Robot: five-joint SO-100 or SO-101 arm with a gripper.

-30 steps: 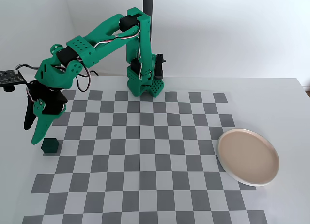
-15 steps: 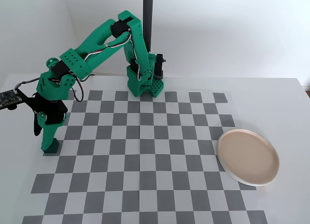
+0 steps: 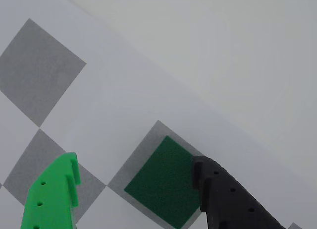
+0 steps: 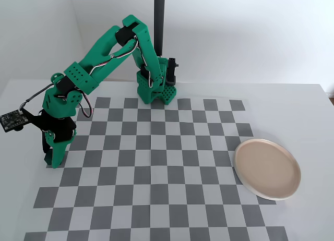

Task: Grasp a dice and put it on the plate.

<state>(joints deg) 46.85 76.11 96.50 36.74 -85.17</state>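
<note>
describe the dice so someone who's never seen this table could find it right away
Start at the checkered mat and go to its left edge in the fixed view, where the green arm's gripper reaches down. The dice sits there between the two fingers, mostly hidden in that view. It is a plain dark green cube without pips, darker than the arm's bright green.

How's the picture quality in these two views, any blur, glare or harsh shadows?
Wrist view: soft, slightly blurred close-up; the dice is a flat dark green patch between the gripper fingers, with no glare. Fixed view: sharp, even, bright light; only faint soft shadows under the arm and along the plate rim, and the white table nearly blends into the wall.
</note>
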